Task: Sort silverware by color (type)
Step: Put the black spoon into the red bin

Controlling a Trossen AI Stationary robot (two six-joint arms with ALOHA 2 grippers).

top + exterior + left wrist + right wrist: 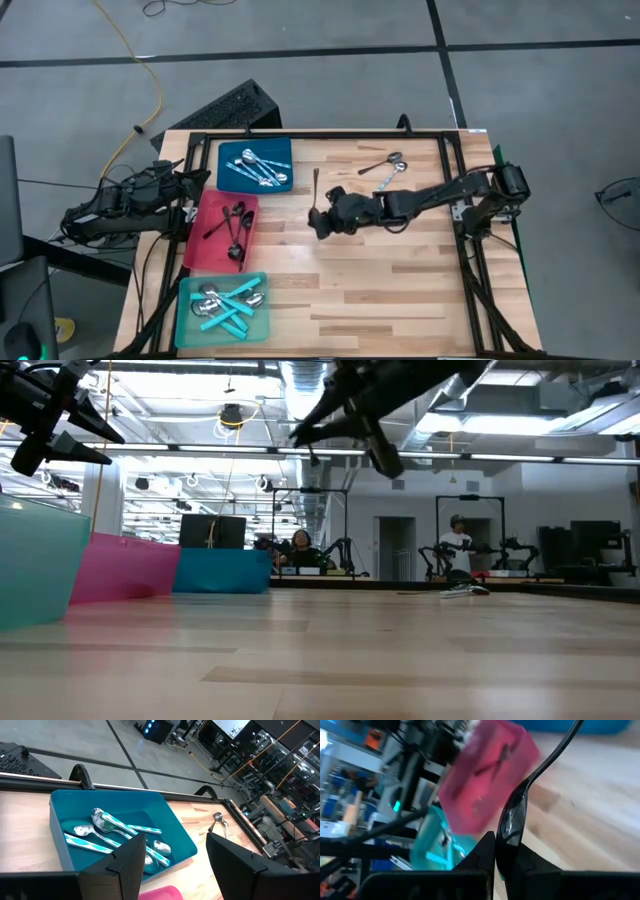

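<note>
Black spoon (516, 820) beside red tray (205, 243)

Table: you have a light wooden table (400, 280) edged by a black frame.
Blue tray: it (227, 152) sits at the far left of your table.
Red tray: it (200, 240) lies just near of the blue one, on the left side.
Teal tray: it (188, 322) sits at your near left corner.
Box: a big black box (222, 108) lies on the floor beyond the table's far left corner.
Cable: you can see a yellow cable (140, 60) running over the grey floor.
People: two people (298, 546) sit or stand far back in the room.
</note>
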